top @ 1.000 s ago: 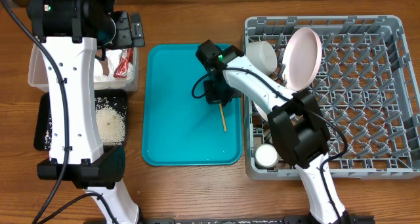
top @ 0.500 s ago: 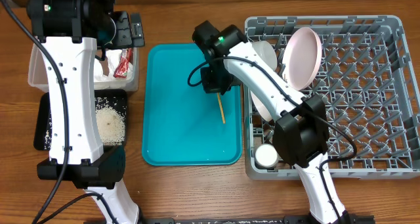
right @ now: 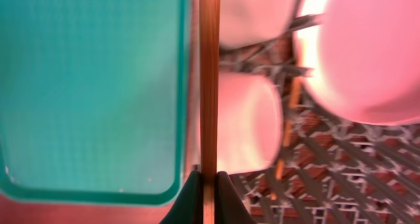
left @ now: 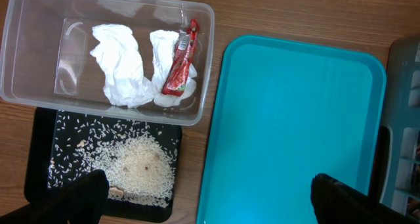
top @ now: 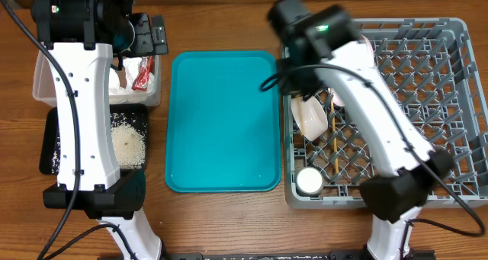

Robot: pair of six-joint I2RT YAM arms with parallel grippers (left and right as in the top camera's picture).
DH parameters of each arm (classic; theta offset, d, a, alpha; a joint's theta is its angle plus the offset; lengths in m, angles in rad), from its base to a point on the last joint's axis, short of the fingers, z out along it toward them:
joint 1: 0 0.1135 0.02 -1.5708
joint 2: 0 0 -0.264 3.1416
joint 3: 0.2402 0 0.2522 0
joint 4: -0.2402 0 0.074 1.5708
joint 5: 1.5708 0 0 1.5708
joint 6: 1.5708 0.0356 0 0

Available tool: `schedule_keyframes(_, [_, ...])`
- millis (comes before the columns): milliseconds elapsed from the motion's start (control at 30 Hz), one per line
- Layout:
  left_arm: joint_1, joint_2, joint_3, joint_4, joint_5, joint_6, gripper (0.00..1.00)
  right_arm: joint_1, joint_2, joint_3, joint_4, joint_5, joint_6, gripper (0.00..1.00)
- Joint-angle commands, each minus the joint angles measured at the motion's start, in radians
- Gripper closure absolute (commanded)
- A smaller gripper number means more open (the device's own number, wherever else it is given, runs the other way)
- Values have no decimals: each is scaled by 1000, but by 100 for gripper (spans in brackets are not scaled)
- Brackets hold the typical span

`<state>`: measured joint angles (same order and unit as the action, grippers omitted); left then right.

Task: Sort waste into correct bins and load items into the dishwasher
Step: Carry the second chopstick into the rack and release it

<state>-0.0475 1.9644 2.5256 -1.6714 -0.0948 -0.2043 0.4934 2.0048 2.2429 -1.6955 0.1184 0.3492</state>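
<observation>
My right gripper [right: 209, 178] is shut on a thin wooden chopstick [right: 209, 86], held over the seam between the teal tray [right: 92, 86] and the grey dishwasher rack [right: 341, 171]. A second chopstick [top: 333, 138] lies in the rack beside a white bowl [top: 309, 115], with a small white cup [top: 309, 181] nearer the front. A pale-pink plate [right: 374, 53] stands in the rack. My left gripper [left: 213, 201] hangs open above the bins. The clear tub [left: 26, 86] holds white napkins [left: 121, 66] and the red wrapper [left: 180, 60]. Rice [left: 141, 168] lies in the black tray [left: 39, 158].
The teal tray [top: 221, 123] sits between the bins and the rack [top: 450, 100]. My right arm [top: 366, 100] stretches across the rack's left half and hides most of the plate from above. The left arm [top: 84, 100] covers part of the bins.
My right arm lifted the chopstick off the teal tray and swung right to the rack's left edge. The left arm has not moved.
</observation>
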Motion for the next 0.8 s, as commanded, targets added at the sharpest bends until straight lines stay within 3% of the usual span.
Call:
schedule_keyframes(0, [2,-21,21,3,-10,-10,0,-57,-35,-45,2,46,18,96])
schedule_keyframes(333, [2,-21,21,3,-10,-10,0,-161,-80,-356,5,65,71,96])
schedule_keyframes(667, [2,-21,21,3,-10,-10,0,-162,-80,-508,44,97,70,96])
schedule_keyframes(700, [2,-21,21,3,-10,-10,0,-162,-80,-513,42,100,69,94])
schedule_keyframes(767, [2,-21,21,3,-10,-10,0,-162,-80,-518,39,109,66,74])
